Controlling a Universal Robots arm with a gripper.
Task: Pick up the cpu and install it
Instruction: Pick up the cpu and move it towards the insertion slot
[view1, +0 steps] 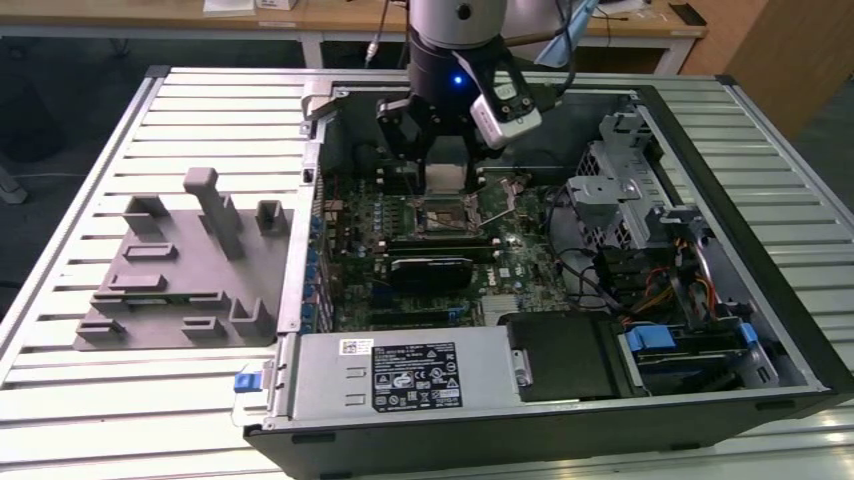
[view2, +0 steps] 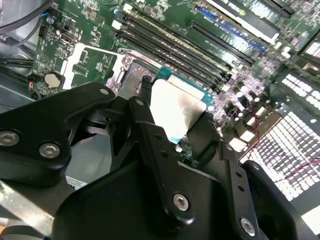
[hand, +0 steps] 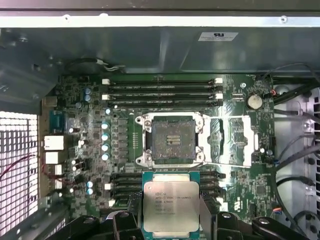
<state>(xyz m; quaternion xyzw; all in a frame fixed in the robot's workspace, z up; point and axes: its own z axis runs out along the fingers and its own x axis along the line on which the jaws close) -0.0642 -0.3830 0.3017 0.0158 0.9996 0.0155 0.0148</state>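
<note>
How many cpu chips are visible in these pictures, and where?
1. The cpu is held in the gripper above the motherboard, near the empty socket. Another could be hidden elsewhere in the computer case.

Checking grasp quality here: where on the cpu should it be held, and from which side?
By two opposite edges, coming from above. The cpu is a thin flat square, roughly level, plate up. The gripper pinches its sides that way, above the board near the open socket, which should keep its underside free.
</note>
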